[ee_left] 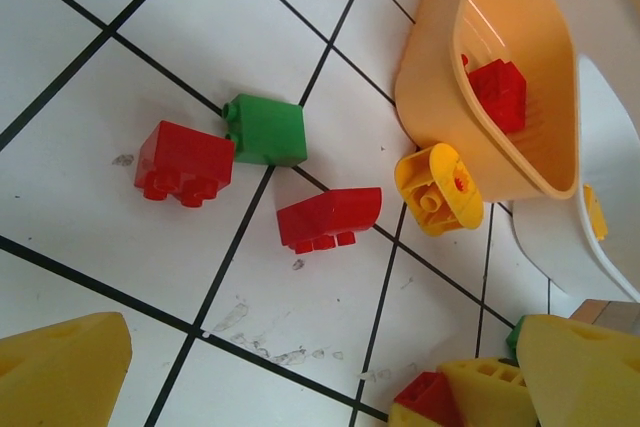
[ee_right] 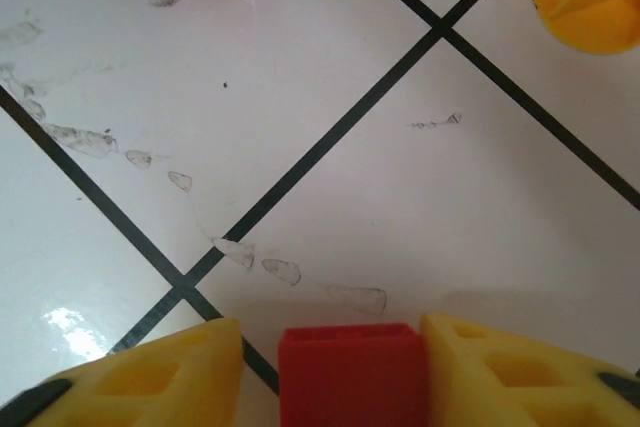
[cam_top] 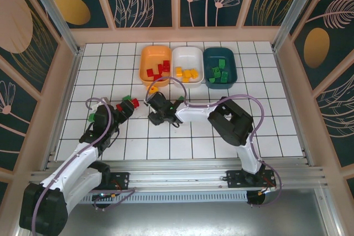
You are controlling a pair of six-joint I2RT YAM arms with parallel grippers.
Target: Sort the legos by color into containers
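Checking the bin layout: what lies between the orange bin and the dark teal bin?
The white bin, holding yellow legos, lies between the orange bin and the dark teal bin, as the top external view shows.

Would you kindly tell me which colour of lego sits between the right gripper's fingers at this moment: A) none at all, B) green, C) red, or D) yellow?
C: the right wrist view shows a red lego between the right gripper's closing fingers, not yet held.
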